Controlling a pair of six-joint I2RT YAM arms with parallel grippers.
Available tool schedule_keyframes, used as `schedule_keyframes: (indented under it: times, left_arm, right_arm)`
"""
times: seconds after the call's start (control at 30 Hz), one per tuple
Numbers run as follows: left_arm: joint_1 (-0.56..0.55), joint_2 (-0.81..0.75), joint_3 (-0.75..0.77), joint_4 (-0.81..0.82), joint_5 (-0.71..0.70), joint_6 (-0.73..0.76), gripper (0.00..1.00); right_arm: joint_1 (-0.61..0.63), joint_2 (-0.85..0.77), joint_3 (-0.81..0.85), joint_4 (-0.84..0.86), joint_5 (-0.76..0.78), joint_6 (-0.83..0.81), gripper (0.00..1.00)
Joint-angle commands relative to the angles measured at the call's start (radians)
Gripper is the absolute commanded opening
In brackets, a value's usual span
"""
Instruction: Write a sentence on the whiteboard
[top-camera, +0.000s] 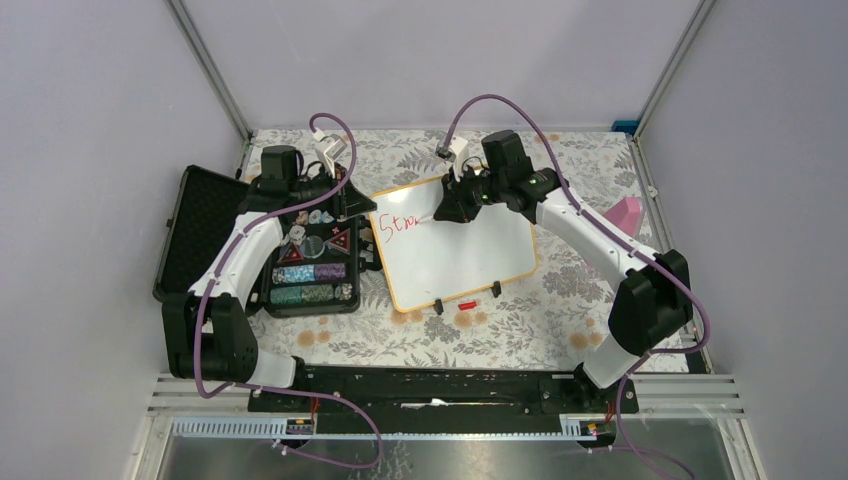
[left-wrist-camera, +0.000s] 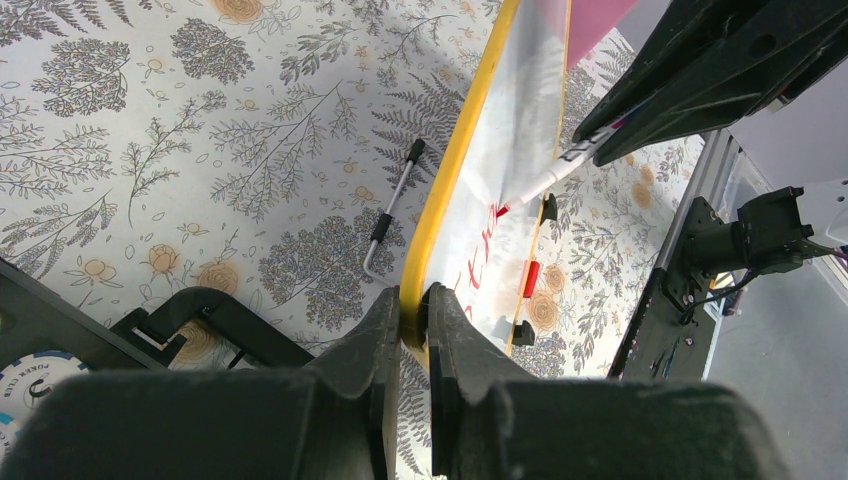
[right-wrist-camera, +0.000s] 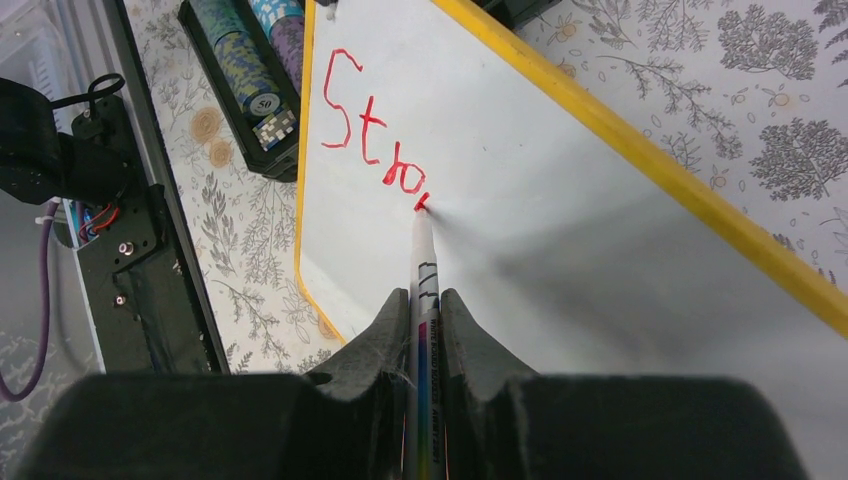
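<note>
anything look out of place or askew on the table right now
The glossy white board with a yellow wooden frame is tilted up off the floral cloth, its left edge pinched in the left pincer. A small red piece, maybe a marker cap, lies loose beside the board's near edge. Nothing looks spilled or damaged.

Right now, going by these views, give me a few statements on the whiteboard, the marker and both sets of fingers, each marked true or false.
1. The right fingers are shut on the marker. True.
2. The marker tip hangs clear of the whiteboard. False: it touches the board at the end of the red writing.
3. The left fingers pinch the whiteboard's frame edge. True.
4. The writing on the board is blue. False: it is red.
</note>
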Motion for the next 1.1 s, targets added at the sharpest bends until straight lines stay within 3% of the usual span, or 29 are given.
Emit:
schedule_keyframes:
  times: [0.0,1.07]
  left_arm:
    - [-0.026,-0.008,-0.011,-0.027,-0.019,0.047,0.0]
    - [-0.026,-0.005,-0.004,-0.028,-0.02,0.044,0.0]
  right_arm:
    - [-0.018,0.006,0.061,0.032,0.052,0.001,0.0]
    - [-0.033,-0.018,-0.02,0.029,0.029,-0.01,0.0]
